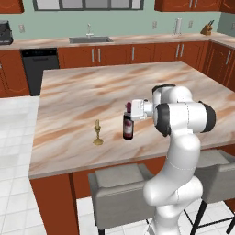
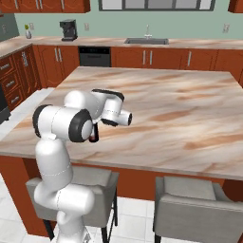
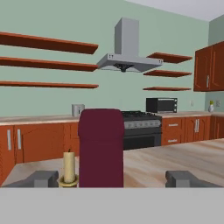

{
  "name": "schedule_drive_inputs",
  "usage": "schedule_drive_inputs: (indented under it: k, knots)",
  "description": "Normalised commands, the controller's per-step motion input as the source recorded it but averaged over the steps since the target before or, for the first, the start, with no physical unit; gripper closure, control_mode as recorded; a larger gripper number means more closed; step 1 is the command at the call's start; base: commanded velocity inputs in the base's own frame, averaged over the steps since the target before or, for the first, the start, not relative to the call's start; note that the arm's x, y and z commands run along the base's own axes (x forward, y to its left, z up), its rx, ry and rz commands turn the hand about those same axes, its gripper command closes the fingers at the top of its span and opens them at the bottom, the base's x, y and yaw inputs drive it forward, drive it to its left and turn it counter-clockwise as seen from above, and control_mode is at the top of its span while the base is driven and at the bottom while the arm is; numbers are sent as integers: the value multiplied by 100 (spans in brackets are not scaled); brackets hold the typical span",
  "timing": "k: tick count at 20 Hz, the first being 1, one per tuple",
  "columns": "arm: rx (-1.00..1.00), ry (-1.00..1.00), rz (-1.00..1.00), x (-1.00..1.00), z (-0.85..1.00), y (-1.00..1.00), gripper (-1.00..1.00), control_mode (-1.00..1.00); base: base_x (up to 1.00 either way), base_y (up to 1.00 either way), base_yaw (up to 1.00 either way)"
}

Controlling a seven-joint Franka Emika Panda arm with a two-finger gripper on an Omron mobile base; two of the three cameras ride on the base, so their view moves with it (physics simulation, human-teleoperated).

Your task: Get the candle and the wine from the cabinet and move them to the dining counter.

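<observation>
wine (image 1: 128, 126) stands upright between wide-open jaws, fingers (image 3: 41, 179) apart from it.

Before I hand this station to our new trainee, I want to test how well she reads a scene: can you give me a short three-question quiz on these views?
1. True or false: the wine stands upright on the dining counter.
2. Multiple choice: in the left base view, the candle is (A) left of the wine, apart from it; (B) leaning on the wine; (C) lying flat by the wall counter sink.
3. Short answer: in the hand view, how do the fingers stand relative to the bottle's maroon neck?

Key: 1 true. 2 A. 3 Spread wide, one on each side, with a clear gap to the neck.
</observation>
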Motion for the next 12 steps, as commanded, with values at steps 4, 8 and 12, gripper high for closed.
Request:
schedule_drive_inputs:
  k: [4,8,12]
  knots:
    - [0,1,0,0,21,0,-100,-100,0,0,0]
    - [0,0,0,0,51,0,-100,-100,0,0,0]
    - [0,0,0,-2,67,-1,-100,-100,0,0,0]
